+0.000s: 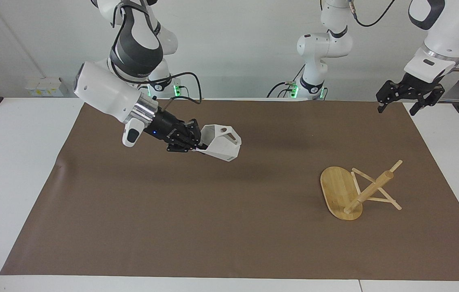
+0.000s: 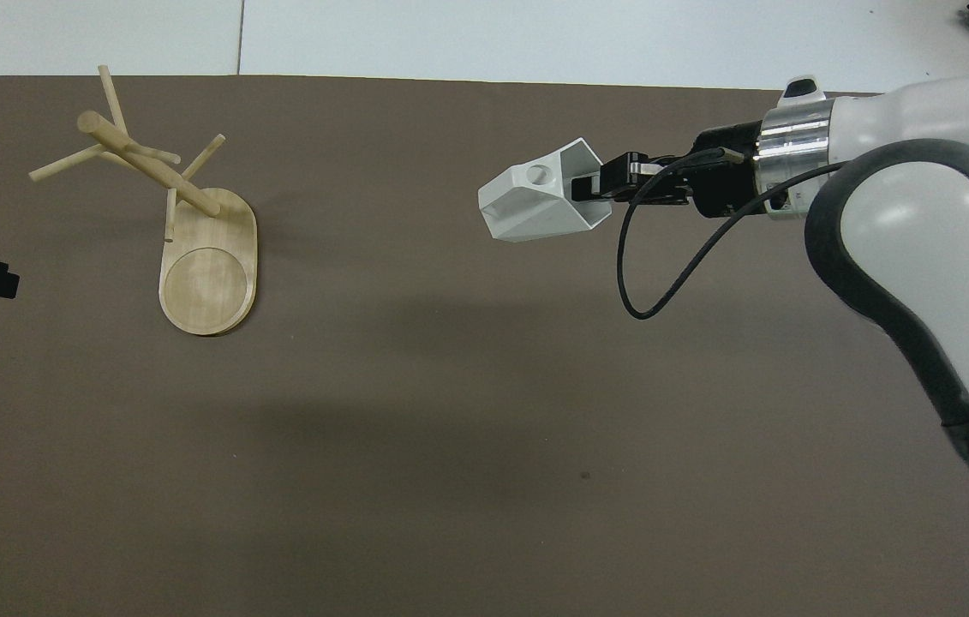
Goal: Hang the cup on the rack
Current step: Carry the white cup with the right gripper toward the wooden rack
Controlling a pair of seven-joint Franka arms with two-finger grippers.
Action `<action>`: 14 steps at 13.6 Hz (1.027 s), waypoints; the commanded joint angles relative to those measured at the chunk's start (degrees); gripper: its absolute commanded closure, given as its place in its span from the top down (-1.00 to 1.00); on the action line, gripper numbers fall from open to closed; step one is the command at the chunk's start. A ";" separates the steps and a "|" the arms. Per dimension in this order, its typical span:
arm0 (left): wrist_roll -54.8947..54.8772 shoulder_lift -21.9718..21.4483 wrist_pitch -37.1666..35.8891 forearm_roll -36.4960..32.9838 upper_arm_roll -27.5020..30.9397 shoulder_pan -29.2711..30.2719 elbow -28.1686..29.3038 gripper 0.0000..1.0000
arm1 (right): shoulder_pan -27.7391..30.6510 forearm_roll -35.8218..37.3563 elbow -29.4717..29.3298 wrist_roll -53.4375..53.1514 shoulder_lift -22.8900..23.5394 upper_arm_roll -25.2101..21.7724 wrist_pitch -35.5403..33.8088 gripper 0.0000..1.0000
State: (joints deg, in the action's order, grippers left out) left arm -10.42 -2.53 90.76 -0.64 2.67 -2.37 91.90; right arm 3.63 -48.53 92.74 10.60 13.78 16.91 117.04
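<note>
A plain white wall [image 1: 233, 48] rises past a white table [image 1: 6, 170], which is covered by a large matte brown paper sheet [image 1: 213, 219] under soft, even light.

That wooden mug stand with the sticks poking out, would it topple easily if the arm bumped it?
Probably not at a light nudge: the rack stands on a broad, flat oval base. Its post sits near one end of the base, so a push high up might tip it. It looks stiff and fairly light.

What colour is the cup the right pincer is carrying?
Plain matte white cup; clearest in the overhead view.
</note>
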 commanded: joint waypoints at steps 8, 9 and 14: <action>-19.61 -1.95 -1.20 4.75 -0.38 0.09 2.48 1.00 | 0.68 -2.97 -0.80 -4.97 1.77 12.78 9.42 -1.00; -21.46 -2.65 -1.03 7.47 -0.38 0.00 3.54 1.00 | 0.68 -2.97 -0.80 -5.58 1.86 13.58 10.30 -1.00; -39.10 -5.90 5.81 16.27 -0.64 -0.88 11.53 1.00 | 0.42 -2.97 -0.72 -9.01 2.47 17.09 15.13 -1.00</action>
State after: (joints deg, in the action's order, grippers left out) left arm -42.19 -4.89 92.53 13.03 1.95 -2.69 97.69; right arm 3.43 -50.16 92.74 2.98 15.18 31.76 129.58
